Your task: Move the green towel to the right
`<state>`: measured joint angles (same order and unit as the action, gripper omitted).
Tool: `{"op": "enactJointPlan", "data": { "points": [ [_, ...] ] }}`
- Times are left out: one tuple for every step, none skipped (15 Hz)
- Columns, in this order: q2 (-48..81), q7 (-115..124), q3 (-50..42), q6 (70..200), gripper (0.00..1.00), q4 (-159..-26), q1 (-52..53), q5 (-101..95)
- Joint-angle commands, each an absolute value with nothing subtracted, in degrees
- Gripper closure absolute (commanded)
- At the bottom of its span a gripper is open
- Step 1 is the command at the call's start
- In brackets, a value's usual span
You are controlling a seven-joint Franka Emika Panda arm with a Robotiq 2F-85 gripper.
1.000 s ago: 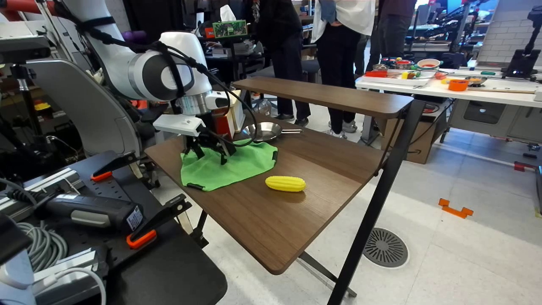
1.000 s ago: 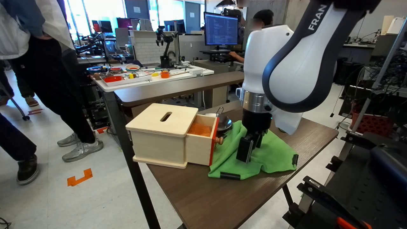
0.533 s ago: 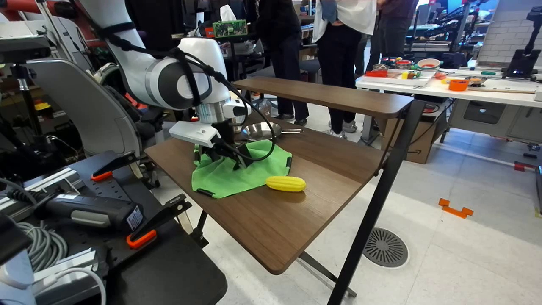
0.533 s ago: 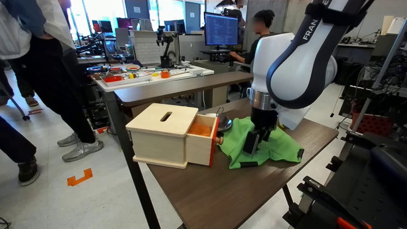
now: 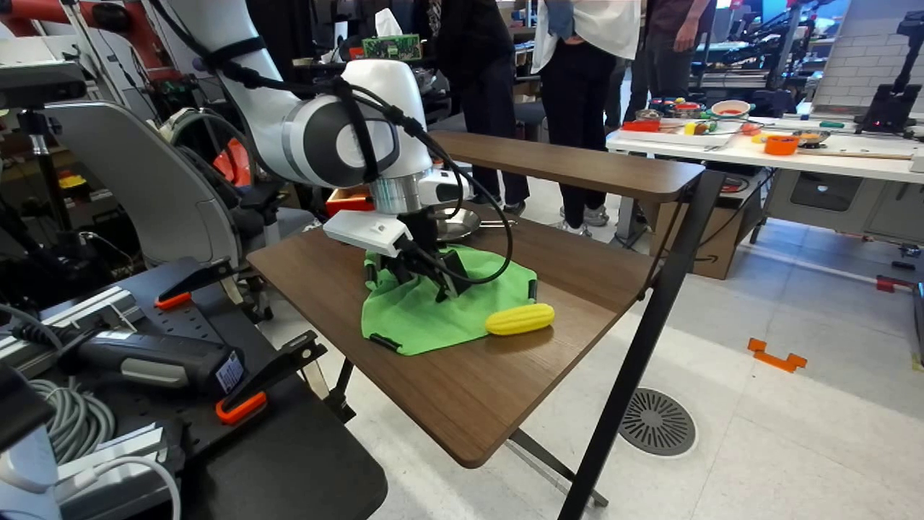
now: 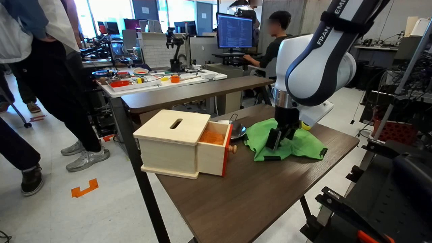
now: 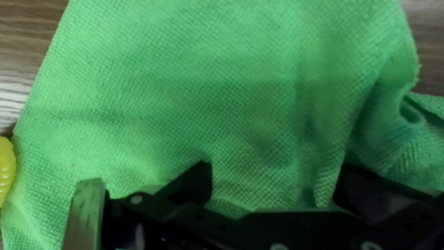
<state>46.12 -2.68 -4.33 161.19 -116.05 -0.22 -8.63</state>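
The green towel (image 5: pixel 426 328) lies rumpled on the brown table, with black pieces at its corners; it shows in both exterior views (image 6: pixel 260 135). My gripper (image 5: pixel 424 287) points down onto the towel's middle, also in an exterior view (image 6: pixel 281 141). In the wrist view the two dark fingers (image 7: pixel 272 185) stand apart with green cloth (image 7: pixel 208 86) between and under them; folds bunch near the right finger. The fingertips seem to press into the cloth. The yellow corn (image 5: pixel 521 319) lies against the towel's edge, and part of it shows at the wrist view's left edge (image 7: pixel 5 170).
A wooden box (image 6: pixel 168 155) with a pulled-out, red-fronted drawer (image 6: pixel 212 158) stands beside the towel. A metal pan (image 5: pixel 458 225) lies behind the gripper. A raised shelf (image 5: pixel 570 162) runs along the table's far side. A dark cart (image 5: pixel 289 440) with clamps stands beside the table.
The gripper and towel have slid together across the table, rightward in both exterior views, away from the wooden box. The corn has shifted right and turned slightly as the towel edge met it.
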Motion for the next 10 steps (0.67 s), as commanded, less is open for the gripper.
{"op": "enactJointPlan", "data": {
  "points": [
    [50.2, -1.7, -5.2, 157.7, 0.00, -110.4, -0.9, -7.4],
    [50.6, -1.4, -5.3, 156.7, 0.00, -109.4, -1.0, -7.3],
    [51.1, -1.0, -5.4, 155.8, 0.00, -108.3, -1.1, -7.2],
    [51.5, -0.7, -5.5, 154.7, 0.00, -107.2, -1.3, -7.1],
    [52.1, -0.2, -5.7, 153.7, 0.00, -105.8, -1.3, -7.1],
    [52.6, 0.2, -5.9, 152.7, 0.00, -104.7, -1.4, -7.0],
    [53.1, 1.0, -6.4, 151.6, 0.00, -103.5, -1.1, -7.2],
    [53.6, 1.6, -6.7, 150.8, 0.00, -102.4, -1.1, -7.2],
    [54.0, 2.3, -7.1, 149.7, 0.00, -101.2, -1.0, -7.3],
    [54.4, 2.7, -7.2, 148.9, 0.00, -100.1, -1.0, -7.3]
  ]
}}
